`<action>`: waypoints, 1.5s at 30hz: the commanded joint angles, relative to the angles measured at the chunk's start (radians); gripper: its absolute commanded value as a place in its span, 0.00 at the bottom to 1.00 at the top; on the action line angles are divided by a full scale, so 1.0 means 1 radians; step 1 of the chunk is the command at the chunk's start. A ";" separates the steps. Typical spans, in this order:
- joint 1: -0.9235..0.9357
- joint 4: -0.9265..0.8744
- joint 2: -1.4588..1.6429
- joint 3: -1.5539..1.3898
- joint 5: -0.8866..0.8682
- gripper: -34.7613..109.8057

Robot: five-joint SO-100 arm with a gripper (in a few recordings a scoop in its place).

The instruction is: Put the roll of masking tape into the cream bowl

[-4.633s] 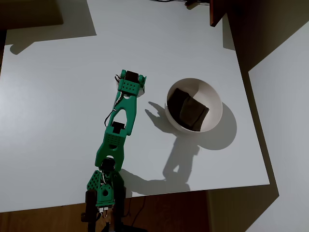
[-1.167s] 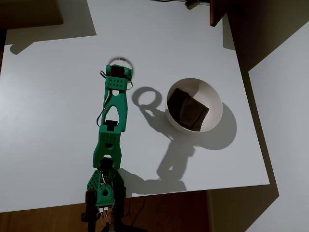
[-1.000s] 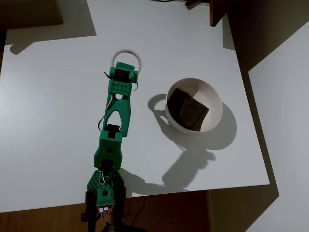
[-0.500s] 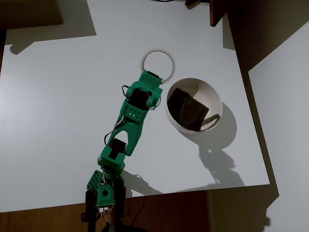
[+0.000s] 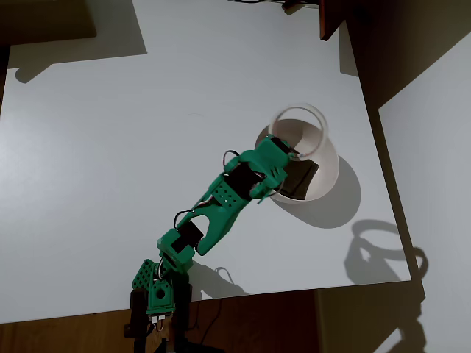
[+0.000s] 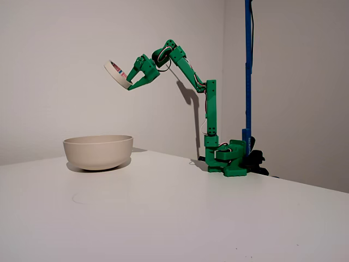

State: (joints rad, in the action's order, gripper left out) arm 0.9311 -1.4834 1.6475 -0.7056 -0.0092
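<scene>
The roll of masking tape [image 5: 319, 125] [image 6: 116, 74] is a thin off-white ring with reddish print inside, held high in the air and tilted. My green gripper [image 5: 289, 150] [image 6: 131, 83] is shut on its rim. In the overhead view the ring hangs over the cream bowl [image 5: 329, 176], whose dark brown patch [image 5: 299, 175] shows at the bottom. In the fixed view the cream bowl [image 6: 98, 151] stands on the table at the left, well below the tape.
The white table [image 5: 110, 147] [image 6: 163, 213] ends near the bowl on the right in the overhead view. The arm's base [image 5: 156, 290] [image 6: 228, 158] sits at the table's near edge. A blue pole [image 6: 248, 71] rises behind the base.
The arm lifted the tape off the table, then swung right with it. The ring moved from left of the bowl to above the bowl, and its shadow slid to the table's right corner.
</scene>
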 commanded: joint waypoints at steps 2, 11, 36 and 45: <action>0.107 0.109 -0.055 0.054 0.015 0.18; 0.124 0.193 -0.256 0.055 0.071 0.18; 0.097 0.210 -0.491 0.057 0.072 0.32; 0.097 0.212 -0.502 0.057 0.057 0.29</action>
State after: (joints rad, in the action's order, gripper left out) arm 1.0140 -1.2793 1.0707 -0.7072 0.0383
